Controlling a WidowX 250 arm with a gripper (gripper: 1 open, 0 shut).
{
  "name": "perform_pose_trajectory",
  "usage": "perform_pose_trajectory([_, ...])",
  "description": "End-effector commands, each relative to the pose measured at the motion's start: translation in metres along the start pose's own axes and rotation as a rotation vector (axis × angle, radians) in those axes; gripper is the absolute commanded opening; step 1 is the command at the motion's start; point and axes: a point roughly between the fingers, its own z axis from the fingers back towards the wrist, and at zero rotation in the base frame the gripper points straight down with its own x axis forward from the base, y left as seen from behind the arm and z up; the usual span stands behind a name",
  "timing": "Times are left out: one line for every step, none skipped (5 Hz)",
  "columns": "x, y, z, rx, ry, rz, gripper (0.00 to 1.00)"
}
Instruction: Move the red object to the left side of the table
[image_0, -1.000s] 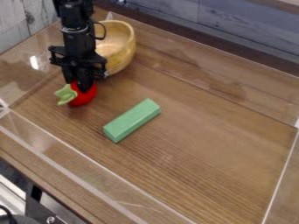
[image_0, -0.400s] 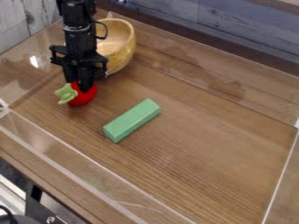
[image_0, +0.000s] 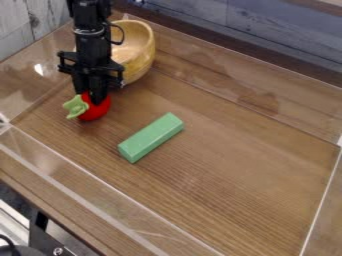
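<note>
The red object (image_0: 92, 111), a small glossy toy fruit with a pale green leafy cap, rests on the brown wood-grain table (image_0: 227, 150) near its left side. My black gripper (image_0: 95, 97) points straight down over it, fingers closed around the fruit's upper part. The fruit sits low, at the tabletop; whether it touches the wood I cannot tell. The arm rises out of the top of the view.
A green rectangular block (image_0: 151, 137) lies diagonally to the right of the fruit. A light wooden bowl (image_0: 134, 50) stands just behind the gripper. Low clear acrylic walls (image_0: 40, 150) edge the table, the left wall close to the fruit.
</note>
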Motion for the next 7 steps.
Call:
perform_pose_trajectory([0.0007, 0.0002, -0.0136, 0.003, 0.035, 0.018, 0.00])
perform_pose_trajectory([0.0015, 0.0003, -0.0138, 0.004, 0.044, 0.020, 0.00])
perform_pose_trajectory([0.0022, 0.0006, -0.0129, 0.005, 0.052, 0.023, 0.00])
perform_pose_trajectory([0.0028, 0.0007, -0.0127, 0.006, 0.059, 0.025, 0.00])
perform_pose_trajectory([0.0034, 0.0012, -0.0125, 0.006, 0.066, 0.028, 0.00])
perform_pose_trajectory([0.0040, 0.0017, -0.0119, 0.007, 0.073, 0.030, 0.00])
perform_pose_trajectory([0.0046, 0.0023, -0.0113, 0.008, 0.079, 0.032, 0.00])
